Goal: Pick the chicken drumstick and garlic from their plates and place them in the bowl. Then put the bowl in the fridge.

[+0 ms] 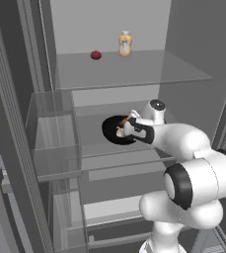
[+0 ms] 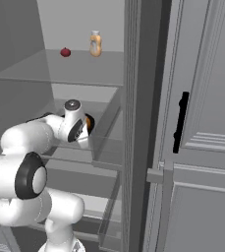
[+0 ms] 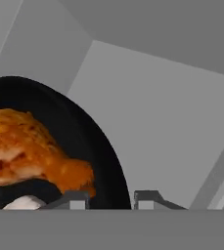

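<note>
1. A white robot arm reaches into an open grey fridge (image 1: pixel 183 44). Its gripper (image 3: pixel 111 199) sits at the rim of a wide black bowl (image 1: pixel 113 129), which rests on a glass shelf (image 1: pixel 99 160) in the middle of the fridge.
2. In the hand view, the two dark fingertips (image 3: pixel 74 199) stand a little apart with the bowl's rim between them. Whether they pinch the rim or have let go, I cannot tell.
3. The chicken drumstick (image 3: pixel 25 149), glossy and orange-brown, lies inside the bowl. A pale lump just beside it, at the bottom edge of the hand view, is probably the garlic (image 3: pixel 23 201).
4. On the shelf above sit a small red fruit (image 1: pixel 95 55) and an orange bottle (image 1: pixel 125 43), well apart from the bowl.
5. Risk: if the gripper pulls back while a fingertip touches the rim, it could drag the bowl toward the front edge of the shelf or tip it, spilling the food.
6. Risk: the arm's wrist sits near the clear drawer wall, so a wide swing outward could knock it.
</note>
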